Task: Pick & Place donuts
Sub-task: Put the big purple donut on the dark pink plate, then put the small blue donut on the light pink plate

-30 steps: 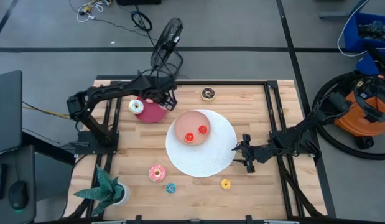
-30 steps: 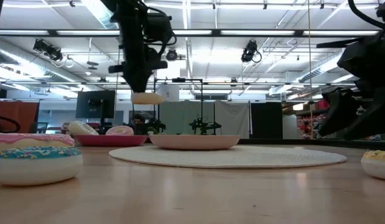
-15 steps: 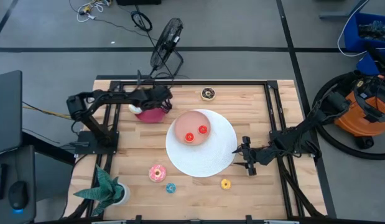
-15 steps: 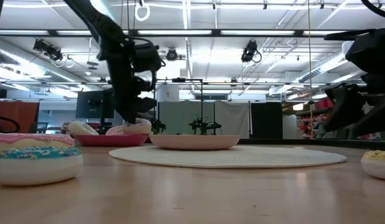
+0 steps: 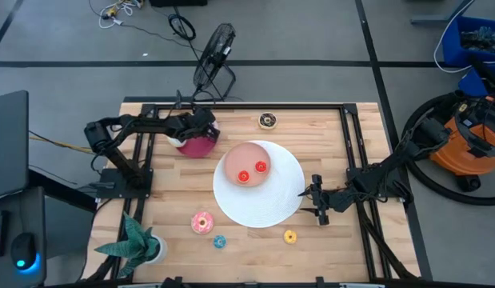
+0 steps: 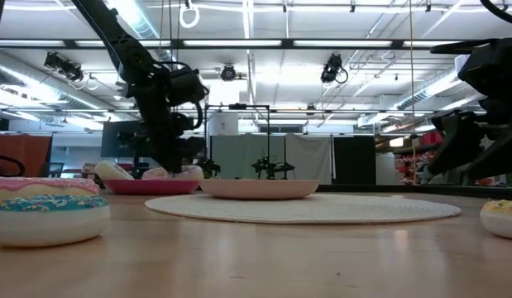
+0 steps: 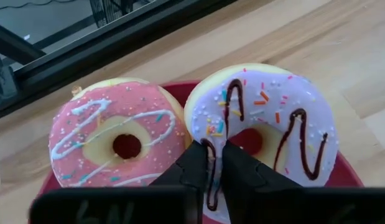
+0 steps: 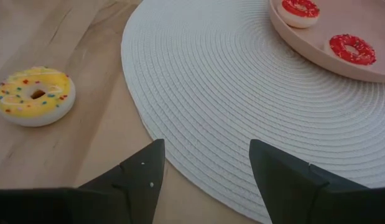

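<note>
My left gripper (image 5: 197,128) is down at the crimson plate (image 5: 201,147), shut on the purple donut (image 7: 273,124). That donut lies on the plate beside a pink donut (image 7: 117,140). My right gripper (image 5: 313,200) hangs open at the right edge of the white disc (image 5: 271,206), touching nothing. The yellow donut (image 8: 33,93) lies on the wood near it. Two red donuts (image 5: 242,177) (image 5: 261,167) sit in the salmon plate (image 5: 251,152). A pink donut (image 5: 202,222), the blue donut (image 5: 220,241) and the chocolate donut (image 5: 268,120) lie on the table. My left gripper pinches the purple donut's ring between its two fingers (image 7: 192,168), on the side next to the pink donut (image 7: 215,152). The fingers come from above, slanting down. The donut lies flat on the crimson plate (image 7: 347,177).
A potted plant (image 5: 139,244) stands at the table's near left corner. A fan (image 5: 213,52) stands beyond the far edge. Black frame rails (image 5: 247,104) run round the table. Bare wood lies between the disc and the near edge.
My left gripper has come down and slightly left onto the crimson plate, still shut on the purple donut. The donut was lifted clear above the plate a second ago and now lies on it beside the pink one.
</note>
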Controlling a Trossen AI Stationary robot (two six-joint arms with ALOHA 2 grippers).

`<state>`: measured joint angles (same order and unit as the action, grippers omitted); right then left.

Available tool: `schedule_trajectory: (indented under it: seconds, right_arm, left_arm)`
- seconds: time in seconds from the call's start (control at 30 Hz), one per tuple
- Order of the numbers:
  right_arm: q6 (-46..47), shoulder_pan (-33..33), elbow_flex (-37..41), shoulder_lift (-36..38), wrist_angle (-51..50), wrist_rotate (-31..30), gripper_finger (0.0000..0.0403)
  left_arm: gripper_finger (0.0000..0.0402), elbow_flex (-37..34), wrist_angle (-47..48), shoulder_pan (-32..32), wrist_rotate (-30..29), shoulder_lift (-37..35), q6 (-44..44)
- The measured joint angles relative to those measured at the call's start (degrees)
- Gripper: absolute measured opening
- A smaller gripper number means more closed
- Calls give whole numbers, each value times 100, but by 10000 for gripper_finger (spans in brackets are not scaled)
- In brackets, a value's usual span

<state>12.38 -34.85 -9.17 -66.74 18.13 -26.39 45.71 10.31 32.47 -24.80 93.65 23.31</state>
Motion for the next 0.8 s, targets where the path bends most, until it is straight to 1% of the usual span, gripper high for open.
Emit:
schedule_trajectory:
  seconds: [0.13,0.33,0.47,0.6,0.8]
  right_arm:
    - [0,0,1,0,0,0,245]
    - [0,0,1,0,0,2,245]
    - [0,0,1,0,0,-2,245]
    - [-2,0,-2,0,0,-15,245]
    - [20,0,0,0,-20,-15,245]
  left_arm:
    - [83,0,-121,-22,3,0,-47]
    - [176,0,-105,-17,4,0,-61]
    - [222,46,135,-17,11,-55,-63]
    - [242,230,633,-20,11,-212,-105]
    - [240,573,1358,-27,8,-466,-11]
